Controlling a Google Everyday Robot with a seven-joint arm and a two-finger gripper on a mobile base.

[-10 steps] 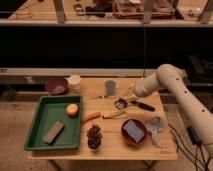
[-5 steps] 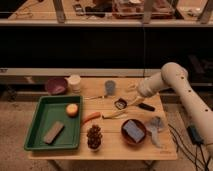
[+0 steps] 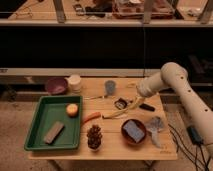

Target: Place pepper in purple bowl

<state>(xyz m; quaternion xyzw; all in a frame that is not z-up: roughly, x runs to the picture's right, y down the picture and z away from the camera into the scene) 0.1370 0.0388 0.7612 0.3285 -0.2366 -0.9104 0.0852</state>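
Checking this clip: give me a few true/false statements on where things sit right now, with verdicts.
1. The pepper lies in the purple bowl. False: it lies on the table, just right of the tray.
2. The round fruit sits in the tray. True.
3. The gripper hangs over the purple bowl. False: it is at mid-table, by the pale yellow piece.
4. The pine cone stands on the table, outside the tray. True.

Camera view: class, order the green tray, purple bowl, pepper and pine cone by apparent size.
1. green tray
2. purple bowl and pine cone: too alike to rank
3. pepper
The gripper is right of the pepper.
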